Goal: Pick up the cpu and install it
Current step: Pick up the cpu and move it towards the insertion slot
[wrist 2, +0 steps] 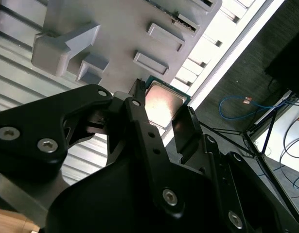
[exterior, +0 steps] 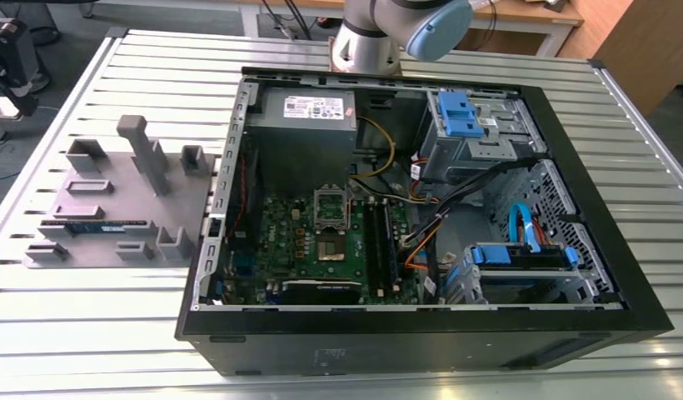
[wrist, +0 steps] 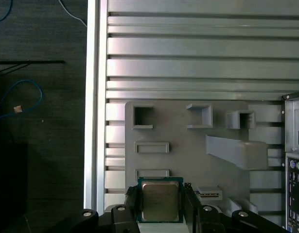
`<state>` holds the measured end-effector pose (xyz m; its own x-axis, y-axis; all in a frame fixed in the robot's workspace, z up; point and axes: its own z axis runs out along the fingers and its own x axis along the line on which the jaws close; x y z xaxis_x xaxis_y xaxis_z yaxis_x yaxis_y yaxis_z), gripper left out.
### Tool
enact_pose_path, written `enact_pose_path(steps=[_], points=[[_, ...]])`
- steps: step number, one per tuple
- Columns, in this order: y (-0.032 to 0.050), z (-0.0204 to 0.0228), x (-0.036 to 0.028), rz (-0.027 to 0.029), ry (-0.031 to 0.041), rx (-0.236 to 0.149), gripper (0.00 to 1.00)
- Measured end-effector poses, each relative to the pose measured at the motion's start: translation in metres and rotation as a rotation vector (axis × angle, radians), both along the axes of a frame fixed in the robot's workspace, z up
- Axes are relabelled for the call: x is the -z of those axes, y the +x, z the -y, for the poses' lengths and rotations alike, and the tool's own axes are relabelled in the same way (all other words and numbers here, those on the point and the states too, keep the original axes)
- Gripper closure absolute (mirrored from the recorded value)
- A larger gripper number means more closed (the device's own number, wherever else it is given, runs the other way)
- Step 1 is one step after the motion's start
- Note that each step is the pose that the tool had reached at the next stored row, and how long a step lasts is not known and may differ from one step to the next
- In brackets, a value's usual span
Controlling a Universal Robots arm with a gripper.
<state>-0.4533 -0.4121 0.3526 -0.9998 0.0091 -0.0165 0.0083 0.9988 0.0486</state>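
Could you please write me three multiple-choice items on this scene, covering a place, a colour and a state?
1. The cpu is: A in the socket; B in the gripper; C on the table.
2. The tray is: A red; B grey; C yellow.
3. The case is: A open; B closed; C wrapped.
Answers: B, it is clamped at two edges in both wrist views; B, it is plain grey throughout; A, its insides show in the exterior view.

Counting the pieces around the computer case (exterior: 431, 329)
One computer case is lying on one table (exterior: 97, 333); beside the case, one grey tray (exterior: 119, 196) is carrying one memory stick (exterior: 102, 225); one hand (wrist: 160, 204) is gripping one cpu (wrist: 160, 198).
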Motion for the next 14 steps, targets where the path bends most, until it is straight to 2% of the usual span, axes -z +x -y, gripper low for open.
enact_pose_path(steps=[5, 8, 11, 14], points=[[0.0, 0.0, -0.0007, -0.0005, -0.0002, 0.0, 0.53], [0.0, 0.0, -0.0052, -0.0002, -0.0001, 0.0, 0.53], [0.0, 0.0, -0.013, -0.0004, -0.0002, 0.0, 0.53], [0.0, 0.0, -0.0137, 0.0, 0.0001, 0.0, 0.53]])
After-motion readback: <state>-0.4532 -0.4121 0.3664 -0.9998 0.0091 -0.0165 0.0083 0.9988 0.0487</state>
